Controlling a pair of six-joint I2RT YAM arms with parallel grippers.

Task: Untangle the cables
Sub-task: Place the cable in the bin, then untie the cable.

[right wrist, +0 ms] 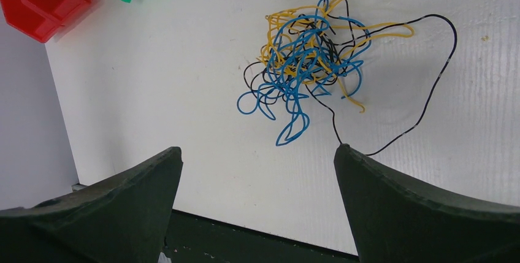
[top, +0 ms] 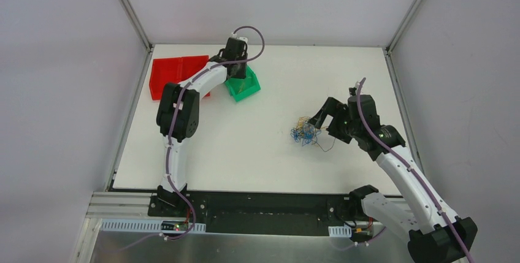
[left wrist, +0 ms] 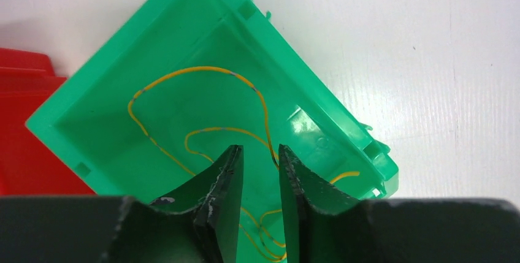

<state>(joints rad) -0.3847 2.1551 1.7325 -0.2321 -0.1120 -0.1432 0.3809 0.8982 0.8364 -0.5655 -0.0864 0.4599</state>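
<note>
Right wrist: cables (right wrist: 302, 62) are seen knotted ahead of the released right gripper (right wrist: 257, 148); the left gripper (left wrist: 259, 149) is narrowly parted

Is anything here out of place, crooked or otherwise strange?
The green bin sits crooked, turned diagonally on the table. One black strand loops far out of the cable clump toward the open right tool.
</note>
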